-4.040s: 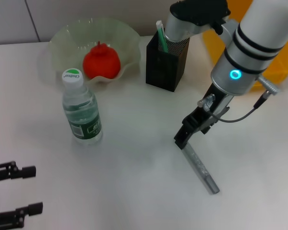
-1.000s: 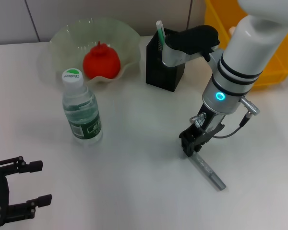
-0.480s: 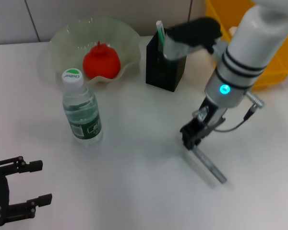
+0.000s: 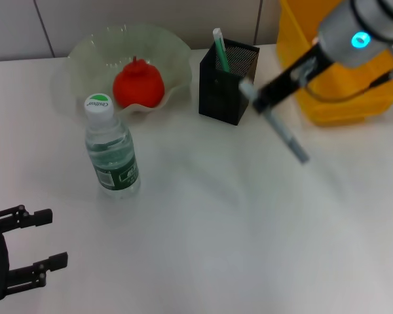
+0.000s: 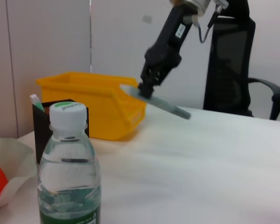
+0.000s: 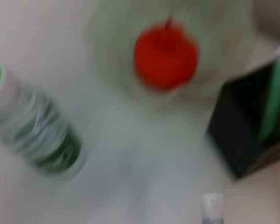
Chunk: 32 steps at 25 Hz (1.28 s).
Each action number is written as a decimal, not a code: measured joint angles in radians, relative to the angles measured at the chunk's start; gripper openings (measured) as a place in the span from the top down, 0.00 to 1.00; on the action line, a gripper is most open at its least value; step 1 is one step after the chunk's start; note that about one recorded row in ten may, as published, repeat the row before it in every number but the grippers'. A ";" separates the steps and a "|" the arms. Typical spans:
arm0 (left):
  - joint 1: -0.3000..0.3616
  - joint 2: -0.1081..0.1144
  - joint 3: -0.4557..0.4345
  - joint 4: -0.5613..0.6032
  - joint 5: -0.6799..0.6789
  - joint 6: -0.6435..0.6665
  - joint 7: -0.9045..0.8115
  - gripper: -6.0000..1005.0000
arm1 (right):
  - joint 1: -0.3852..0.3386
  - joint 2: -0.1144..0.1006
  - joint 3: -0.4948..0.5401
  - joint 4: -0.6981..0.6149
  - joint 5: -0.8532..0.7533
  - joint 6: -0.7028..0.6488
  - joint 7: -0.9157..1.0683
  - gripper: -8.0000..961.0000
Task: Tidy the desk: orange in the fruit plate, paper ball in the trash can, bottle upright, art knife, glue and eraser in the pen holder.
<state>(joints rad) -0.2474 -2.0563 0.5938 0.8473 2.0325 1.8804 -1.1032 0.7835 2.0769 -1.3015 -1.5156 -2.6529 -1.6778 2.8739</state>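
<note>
My right gripper (image 4: pixel 261 99) is shut on one end of the grey art knife (image 4: pixel 287 136), which hangs slanted in the air just right of the black mesh pen holder (image 4: pixel 224 85). The left wrist view shows the art knife (image 5: pixel 162 101) clear of the table. A green-and-white stick (image 4: pixel 219 49) stands in the holder; I cannot tell if it is the glue. The orange (image 4: pixel 139 85) lies in the fruit plate (image 4: pixel 85 52). The bottle (image 4: pixel 111 150) stands upright. Eraser and paper ball are out of view. My left gripper (image 4: pixel 57 237) is open at the near left.
The yellow trash can (image 4: pixel 337 78) stands at the back right, just behind the right arm. White table stretches across the middle and the near right.
The right gripper has lifted the art knife off the table and carried it back and up, from the near right to beside the pen holder. The left gripper has barely shifted.
</note>
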 joint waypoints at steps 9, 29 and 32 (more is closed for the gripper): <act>0.005 -0.007 -0.020 -0.042 -0.011 0.008 -0.010 0.28 | -0.123 0.007 -0.012 -0.070 0.109 0.319 -0.173 0.85; 0.055 -0.007 -0.113 -0.105 -0.014 0.048 0.001 0.28 | -0.381 0.008 -0.329 0.166 0.456 1.226 -0.658 0.85; 0.055 -0.008 -0.116 -0.118 -0.015 0.051 0.002 0.28 | -0.372 0.007 -0.369 0.216 0.458 1.322 -0.658 0.85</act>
<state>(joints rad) -0.1922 -2.0647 0.4776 0.7292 2.0177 1.9317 -1.1014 0.4113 2.0840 -1.6703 -1.3000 -2.1948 -0.3559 2.2159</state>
